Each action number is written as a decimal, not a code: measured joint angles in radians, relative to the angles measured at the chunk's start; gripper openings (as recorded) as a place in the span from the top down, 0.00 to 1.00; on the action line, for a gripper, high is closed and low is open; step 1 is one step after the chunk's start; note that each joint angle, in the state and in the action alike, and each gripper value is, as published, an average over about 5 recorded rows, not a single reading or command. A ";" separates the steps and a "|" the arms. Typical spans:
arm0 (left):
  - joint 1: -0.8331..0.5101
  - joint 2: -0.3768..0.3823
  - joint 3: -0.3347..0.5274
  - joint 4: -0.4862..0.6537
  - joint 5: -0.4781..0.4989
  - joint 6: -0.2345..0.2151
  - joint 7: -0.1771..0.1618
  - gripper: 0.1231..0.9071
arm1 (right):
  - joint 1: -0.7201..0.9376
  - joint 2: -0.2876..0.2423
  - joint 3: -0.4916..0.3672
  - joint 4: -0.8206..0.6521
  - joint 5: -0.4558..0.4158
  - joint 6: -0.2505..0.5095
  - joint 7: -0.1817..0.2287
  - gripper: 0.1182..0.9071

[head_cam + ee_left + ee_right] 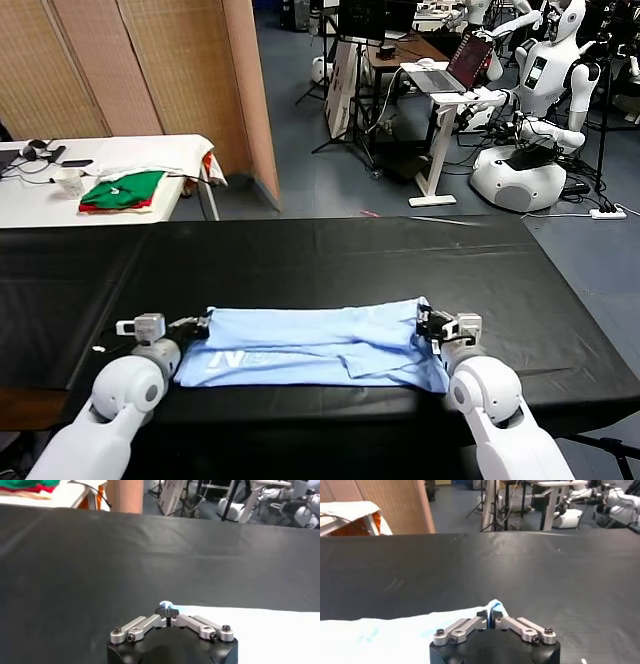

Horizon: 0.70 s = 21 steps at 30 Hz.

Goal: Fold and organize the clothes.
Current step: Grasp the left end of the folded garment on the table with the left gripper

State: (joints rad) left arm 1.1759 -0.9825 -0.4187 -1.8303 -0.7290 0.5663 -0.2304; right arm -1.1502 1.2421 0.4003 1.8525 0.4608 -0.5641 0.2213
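The clothes are one pale light-blue T-shirt, folded into a long band across the near part of the black table, with white lettering showing at its left end. My left gripper is shut on the shirt's left far corner, and a small tuft of blue fabric pokes out between its fingertips. My right gripper is shut on the right far corner, where a pinched fold of fabric stands up between the fingers. The shirt trails off from that grip, lying flat on the table.
A white side table at the back left carries folded green and red garments and small items. Beyond the black table stand a wooden screen, a laptop stand and other white robots.
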 joint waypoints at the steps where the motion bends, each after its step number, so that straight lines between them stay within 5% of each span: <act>1: 0.001 0.000 0.000 0.000 0.005 -0.004 0.000 0.97 | -0.002 0.001 0.000 0.000 0.000 0.005 -0.010 0.97; 4: 0.002 -0.003 0.000 0.002 0.015 -0.013 0.002 0.97 | -0.012 -0.003 0.006 0.009 0.002 0.015 -0.046 0.90; 11: 0.005 -0.020 0.001 0.005 0.035 -0.039 -0.001 0.94 | -0.056 -0.033 0.040 0.081 -0.003 0.018 -0.074 0.40; 16: 0.023 -0.011 -0.015 -0.008 0.047 -0.038 0.007 0.60 | -0.122 -0.061 0.080 0.171 -0.001 0.019 -0.085 0.07; 21: 0.059 0.003 -0.051 -0.042 0.028 -0.026 0.005 0.22 | -0.205 -0.066 0.121 0.259 0.002 0.029 -0.094 0.00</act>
State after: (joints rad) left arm 1.2346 -0.9792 -0.4697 -1.8726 -0.7007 0.5403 -0.2254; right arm -1.3547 1.1762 0.5214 2.1115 0.4631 -0.5352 0.1269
